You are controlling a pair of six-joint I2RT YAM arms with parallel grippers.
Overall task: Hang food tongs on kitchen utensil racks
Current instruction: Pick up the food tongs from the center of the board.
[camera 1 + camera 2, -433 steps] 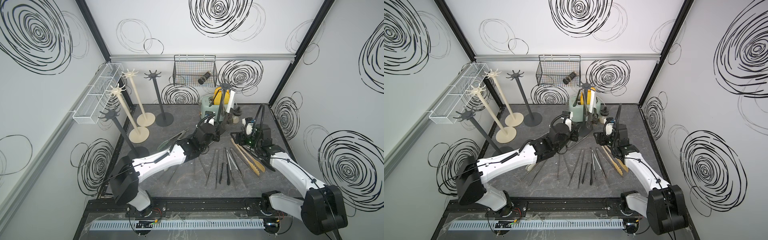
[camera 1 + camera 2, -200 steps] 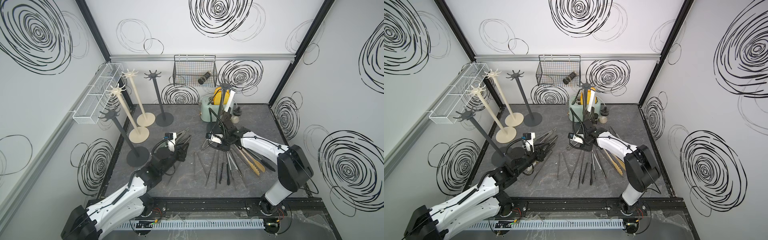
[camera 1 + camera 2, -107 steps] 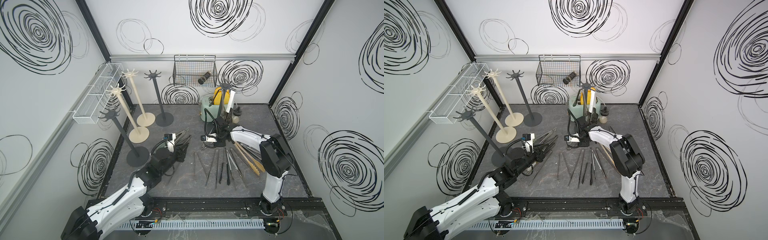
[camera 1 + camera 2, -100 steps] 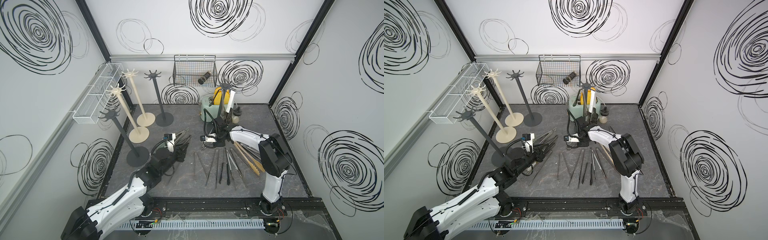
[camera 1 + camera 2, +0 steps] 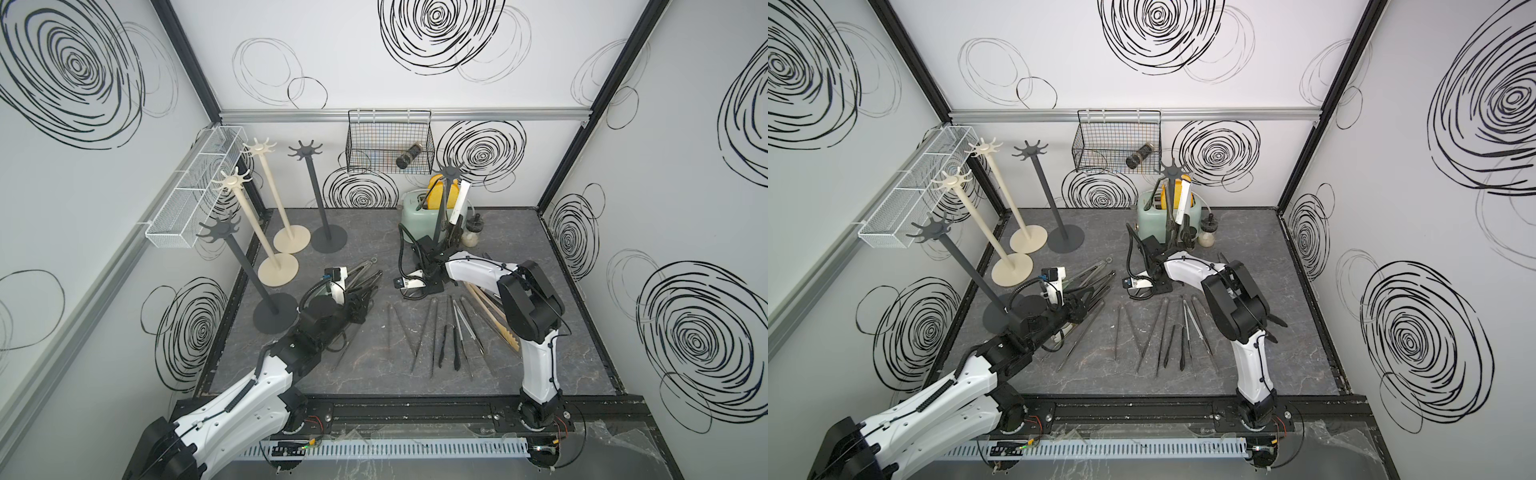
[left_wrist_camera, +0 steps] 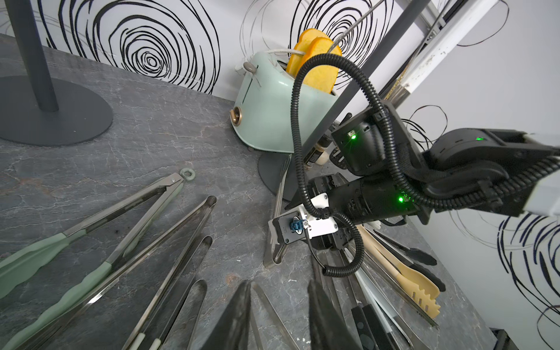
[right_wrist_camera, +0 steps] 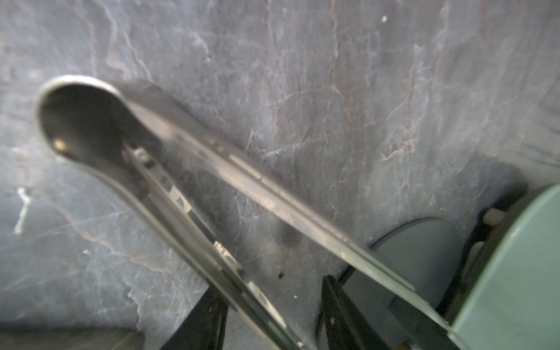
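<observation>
Right gripper (image 7: 272,288) fingers (image 7: 197,324) are spread, nothing pinched yet. One arm of the steel tongs (image 7: 230,160) runs through the gap and the other arm passes outside one finger, so we'd call this the grab step. We reckon the trick is to close gently on that single arm, lift straight up, and leave the rounded bend out past the fingertips free so it can drop over a hook. The tongs look like plain brushed steel, two thin flat arms joined in a smooth loop, lying on the table (image 7: 363,91). Probably slick, so they may pivot once squeezed. Just beside the fingers sit the round base of the dark grey rack (image 7: 418,251) and the mint toaster (image 7: 515,272), so we wouldn't swing wide. Further off, the left gripper (image 6: 278,285) hovers with its fingers apart near the green-handled tongs (image 6: 39,254), clamping nothing we can see
</observation>
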